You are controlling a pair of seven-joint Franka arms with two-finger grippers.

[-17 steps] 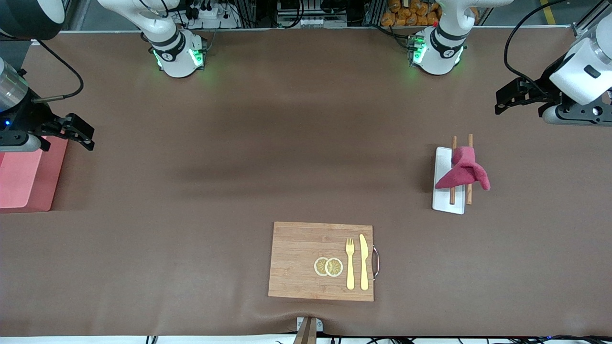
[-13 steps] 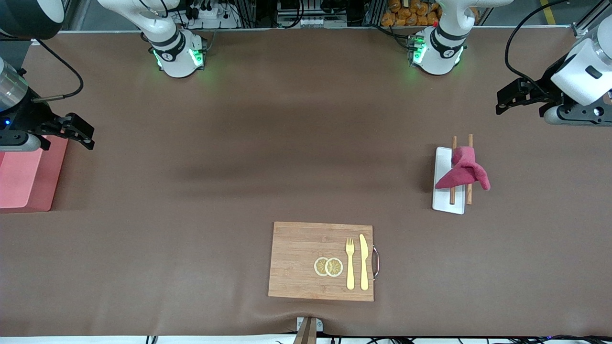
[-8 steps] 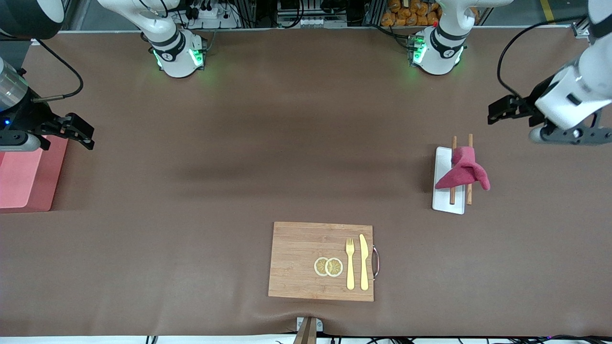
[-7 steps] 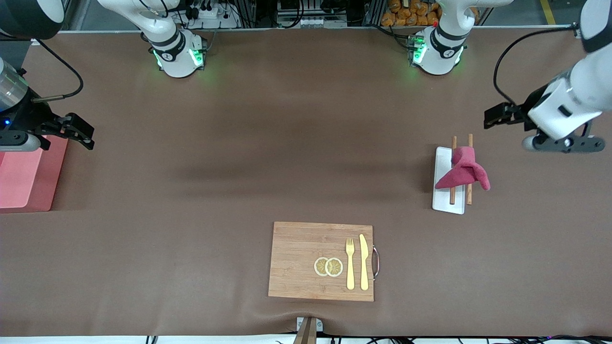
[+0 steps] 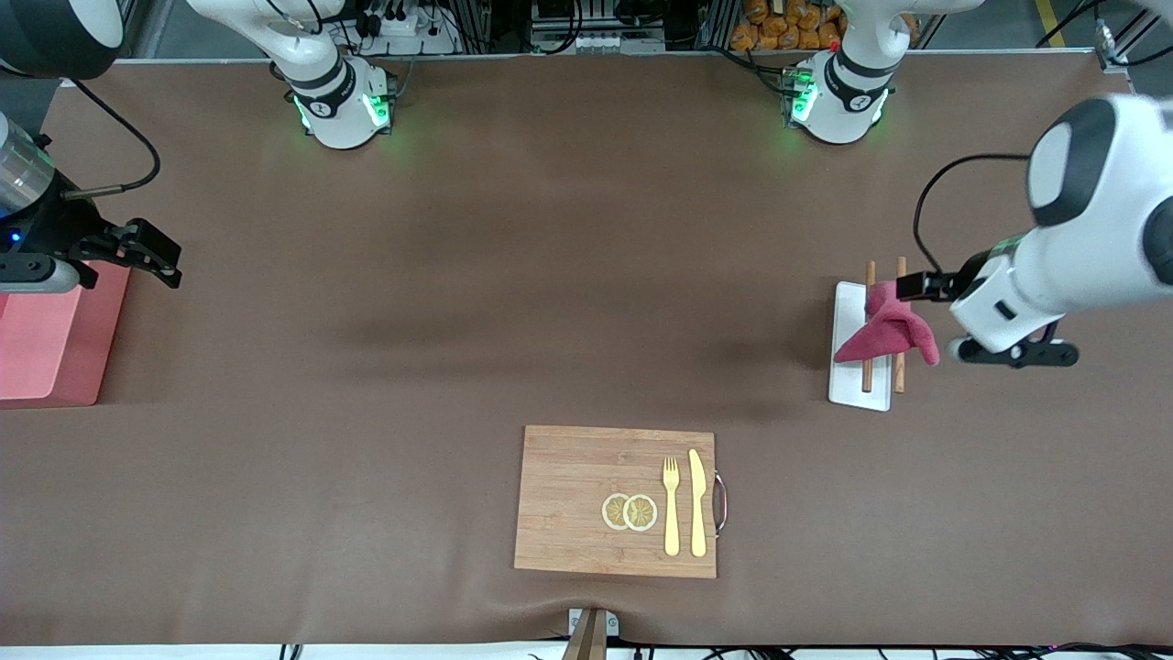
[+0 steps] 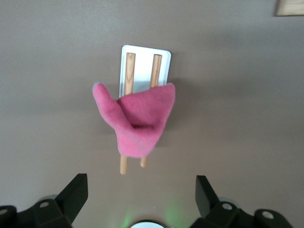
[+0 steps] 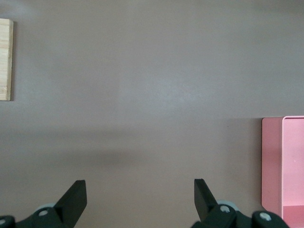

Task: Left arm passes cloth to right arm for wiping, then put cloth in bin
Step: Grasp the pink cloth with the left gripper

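— What can't be made out here?
— The bin [image 5: 41,335] runs off the front view's edge at the right arm's end of the table [image 5: 458,302], and the right arm covers its farther corner. The right wrist view shows only a corner of it [image 7: 284,166].
— And the cloth [image 5: 887,325]?
— It drapes over the middle of the chopsticks [image 5: 868,371], hiding that stretch. The left claw [image 5: 919,286] shows mostly as a dark tip; the white wrist covers the rest.
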